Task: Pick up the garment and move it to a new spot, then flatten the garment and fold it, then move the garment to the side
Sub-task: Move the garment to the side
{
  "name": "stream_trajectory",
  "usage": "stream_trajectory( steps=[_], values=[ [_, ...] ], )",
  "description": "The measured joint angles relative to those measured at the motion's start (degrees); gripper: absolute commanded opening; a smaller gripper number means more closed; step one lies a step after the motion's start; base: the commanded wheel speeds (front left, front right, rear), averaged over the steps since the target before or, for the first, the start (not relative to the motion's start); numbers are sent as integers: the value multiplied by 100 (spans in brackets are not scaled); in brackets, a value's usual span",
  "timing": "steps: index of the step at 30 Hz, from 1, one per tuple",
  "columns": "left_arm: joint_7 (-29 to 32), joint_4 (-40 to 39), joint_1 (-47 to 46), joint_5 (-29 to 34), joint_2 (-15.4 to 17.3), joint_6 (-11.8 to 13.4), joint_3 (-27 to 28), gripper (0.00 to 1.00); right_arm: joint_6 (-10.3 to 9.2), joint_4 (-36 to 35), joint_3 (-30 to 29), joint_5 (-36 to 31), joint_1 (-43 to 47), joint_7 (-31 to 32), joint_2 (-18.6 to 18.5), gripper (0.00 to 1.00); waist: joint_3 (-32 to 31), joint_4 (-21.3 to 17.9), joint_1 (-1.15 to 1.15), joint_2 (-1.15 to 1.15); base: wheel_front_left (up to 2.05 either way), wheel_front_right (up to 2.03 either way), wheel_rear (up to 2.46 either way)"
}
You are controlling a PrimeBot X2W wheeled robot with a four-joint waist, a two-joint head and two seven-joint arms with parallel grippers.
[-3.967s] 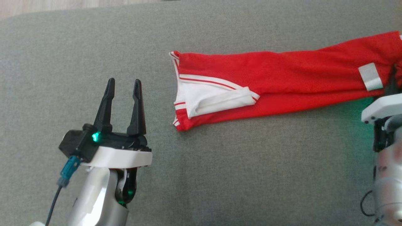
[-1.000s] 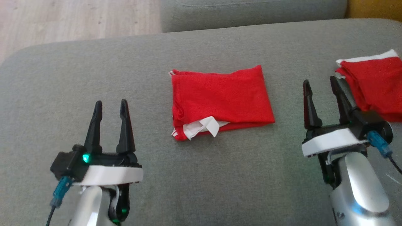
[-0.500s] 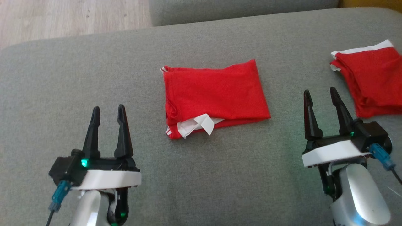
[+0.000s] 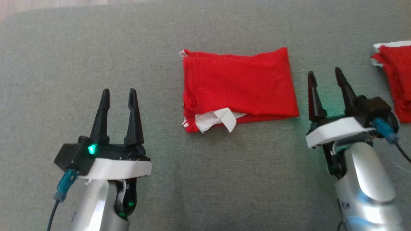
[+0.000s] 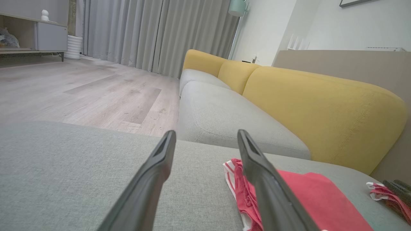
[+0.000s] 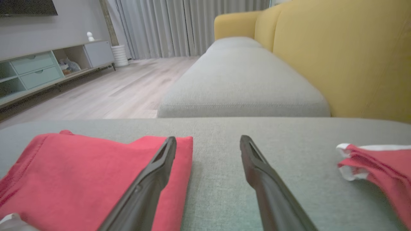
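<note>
- The garment [image 4: 239, 85] is lying folded into a red rectangle near the middle of the grey cushion [image 4: 224, 179], with a white flap [image 4: 221, 119] poking out from its near left corner.
- A second red piece [image 4: 395, 73] with white trim is lying at the far right of the cushion, apart from the garment and past the right gripper [image 4: 324, 72].
- The right gripper is sitting between the two pieces, just beside the garment's right edge, fingers spread wide and holding nothing. In its wrist view one finger is overlapping that edge [image 6: 80, 173], and it may be hovering rather than touching.
- The left gripper [image 4: 118, 91] is standing well to the left of the garment, fingers parted and gripping nothing, with bare cushion between them.
- Open grey fabric is stretching to the left and in front of the garment, and a thin strip of wooden floor [image 4: 48, 4] is showing beyond the cushion's far left edge.
- The left wrist view is showing a yellow backrest [image 5: 321, 109] and a neighbouring grey seat [image 5: 224, 118] beyond the garment.
- Compared with half a second ago, the camera is looking further down, and the right gripper is sitting closer to the garment's edge. Four seconds ago the garment was a long strip.
</note>
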Motion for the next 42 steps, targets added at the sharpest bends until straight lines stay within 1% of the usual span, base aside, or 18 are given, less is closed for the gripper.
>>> stream_trajectory(
  steps=[9,13,16,17,18,19,23,29,32,36,42],
  values=[
    [0,16,-194,-4,-2,4,-157,100,0,1226,368,389,-548,714,-7,100,293,355,0,0,0,0,0],
    [0,18,-200,-5,-3,19,-198,100,0,1530,469,494,-690,777,-14,100,341,429,0,0,0,0,0],
    [0,18,-223,-5,-3,49,-241,100,0,1859,578,482,-981,809,-47,100,363,479,-1,0,0,0,0],
    [0,18,-235,-5,-3,51,-241,100,0,1937,609,461,-1028,811,-56,85,360,482,-1,0,0,0,0],
    [0,18,-243,-5,-3,51,-242,100,0,1996,643,438,-1061,811,-65,21,354,483,-1,0,0,0,0],
    [0,19,-247,-5,-4,52,-242,100,0,2049,668,433,-1093,806,-71,0,344,480,-1,0,0,0,0],
    [0,27,-246,-5,-4,57,-243,100,0,2195,778,240,-1145,616,-31,0,272,423,-1,0,0,0,0],
    [0,25,-238,-3,-7,56,-269,100,0,2240,723,-543,-1146,319,-29,0,101,222,-1,0,0,0,0],
    [0,25,-238,-2,-8,51,-333,100,0,2137,782,-876,-1147,319,-75,0,17,78,-1,0,0,0,0],
    [0,24,-230,-2,-8,52,-524,100,0,1926,879,-1070,-1148,336,-297,0,-121,-98,-1,0,0,0,0],
    [0,7,-219,-8,-9,124,-743,100,0,1560,1176,-1070,-1140,582,-760,0,-283,-389,-1,0,0,0,0]
  ],
)
